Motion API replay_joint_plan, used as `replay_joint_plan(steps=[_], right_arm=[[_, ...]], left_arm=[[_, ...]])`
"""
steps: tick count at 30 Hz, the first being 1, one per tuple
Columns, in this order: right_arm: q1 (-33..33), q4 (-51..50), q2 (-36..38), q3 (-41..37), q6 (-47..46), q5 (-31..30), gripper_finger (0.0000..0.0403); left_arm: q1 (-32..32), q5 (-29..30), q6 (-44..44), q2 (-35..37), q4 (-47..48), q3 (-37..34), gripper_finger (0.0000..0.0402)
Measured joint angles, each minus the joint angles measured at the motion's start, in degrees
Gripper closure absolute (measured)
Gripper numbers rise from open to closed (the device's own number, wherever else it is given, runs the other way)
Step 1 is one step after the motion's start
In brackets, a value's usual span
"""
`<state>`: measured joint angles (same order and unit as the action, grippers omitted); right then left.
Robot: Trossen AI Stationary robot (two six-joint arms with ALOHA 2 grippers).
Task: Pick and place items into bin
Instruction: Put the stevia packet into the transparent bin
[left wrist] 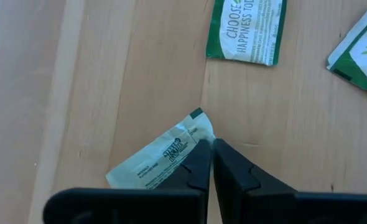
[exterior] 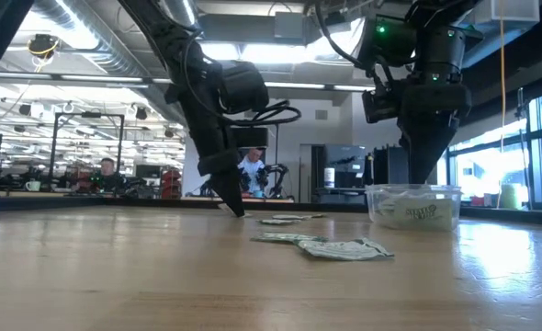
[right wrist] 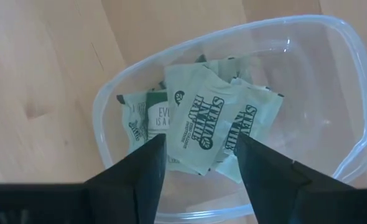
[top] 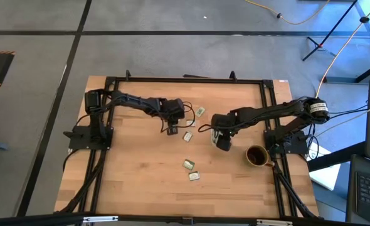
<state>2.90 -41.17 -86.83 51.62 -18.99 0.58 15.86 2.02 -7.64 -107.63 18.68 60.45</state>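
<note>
My left gripper points down at the table's middle left, shut on a pale green packet. In the high view this gripper hides that packet. Two more packets lie flat on the wood beyond it. My right gripper hangs open just above the clear bin, which stands on the table with several packets inside. Loose packets lie nearer the front edge. My left gripper pinches the packet's long edge near its dark green end between its two fingertips. The fingers come from above, slanting down. The packet still lies on the table, its pinched end slightly crumpled.
A dark brown mug stands right of the bin, near the table's right edge. More packets lie between the two arms. The low view shows packets on the wood in front of the bin.
</note>
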Motion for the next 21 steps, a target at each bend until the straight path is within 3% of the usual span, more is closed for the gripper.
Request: replay_joint_plan(steps=[5,11,16,21], right_arm=[[0.00,0.63,1.28,0.02,-0.40,-0.19,0.0205],[-1.42,3.59,7.01,0.09,1.64,-6.84,0.0205],[-3.61,10.45,10.90,0.09,12.38,-7.04,0.0205],[-7.74,19.96,11.50,0.09,27.08,-7.00,0.0205]], left_arm=[[-0.13,-0.09,0.26,0.71,0.12,-0.09,0.0394],[-1.38,-2.55,0.39,4.57,0.94,-0.39,0.0398],[-2.04,-13.22,3.84,7.50,-2.11,-0.37,0.0396],[-3.28,-30.73,10.65,8.33,-13.58,-0.32,0.0398]])
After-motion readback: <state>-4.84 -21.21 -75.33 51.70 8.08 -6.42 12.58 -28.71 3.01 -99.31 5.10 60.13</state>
